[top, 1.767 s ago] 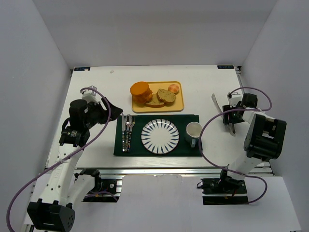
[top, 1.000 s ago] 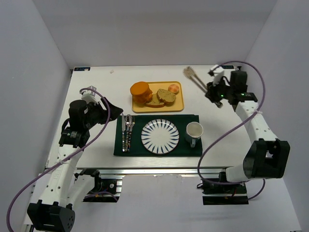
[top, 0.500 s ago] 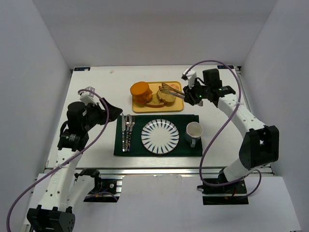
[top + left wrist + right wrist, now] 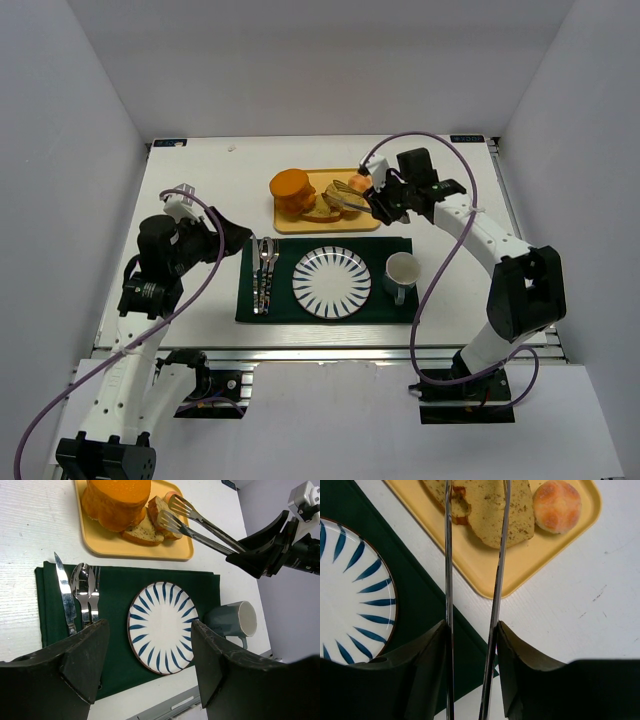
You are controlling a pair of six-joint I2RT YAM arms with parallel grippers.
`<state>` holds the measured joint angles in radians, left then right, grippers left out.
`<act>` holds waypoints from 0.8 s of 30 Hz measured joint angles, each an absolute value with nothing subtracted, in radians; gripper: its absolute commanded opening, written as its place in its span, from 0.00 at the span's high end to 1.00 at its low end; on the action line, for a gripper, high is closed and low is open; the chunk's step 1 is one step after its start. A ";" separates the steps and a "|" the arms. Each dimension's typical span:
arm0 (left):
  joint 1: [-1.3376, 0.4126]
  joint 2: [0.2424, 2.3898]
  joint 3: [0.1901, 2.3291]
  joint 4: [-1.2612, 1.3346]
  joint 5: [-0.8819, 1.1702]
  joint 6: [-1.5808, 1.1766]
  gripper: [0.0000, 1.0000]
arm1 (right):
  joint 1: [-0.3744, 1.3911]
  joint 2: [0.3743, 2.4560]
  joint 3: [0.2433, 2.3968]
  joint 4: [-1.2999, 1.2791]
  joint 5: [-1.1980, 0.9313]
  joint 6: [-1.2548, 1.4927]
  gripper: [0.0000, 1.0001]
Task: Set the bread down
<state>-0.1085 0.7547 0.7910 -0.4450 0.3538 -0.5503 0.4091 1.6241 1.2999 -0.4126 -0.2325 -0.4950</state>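
Polished metal tongs (image 4: 448, 580) gleam; the bread (image 4: 480, 515) shows a coarse, speckled crumb on a smooth, matt yellow plastic tray (image 4: 115, 547). A glossy glazed plate (image 4: 160, 625) and mirror-bright metal cutlery (image 4: 80, 580) lie on matt dark green cloth (image 4: 115, 595); the white desk (image 4: 30, 530) looks finely ribbed.
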 measured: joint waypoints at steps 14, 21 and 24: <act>-0.109 0.759 0.784 -0.442 0.352 -0.550 0.24 | 0.448 1.624 1.280 -0.399 -0.174 -0.533 0.54; -0.109 0.756 0.778 -0.442 0.350 -0.550 0.24 | 0.454 1.625 1.260 -0.403 -0.120 -0.553 0.73; -0.109 0.756 0.778 -0.442 0.350 -0.550 0.24 | 0.454 1.625 1.260 -0.413 -0.114 -0.558 0.82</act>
<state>-0.1085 0.7555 0.7784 -0.4419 0.3496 -0.5499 0.4538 1.6245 1.2602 -0.4133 -0.1143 -0.5579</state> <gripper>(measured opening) 0.757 0.242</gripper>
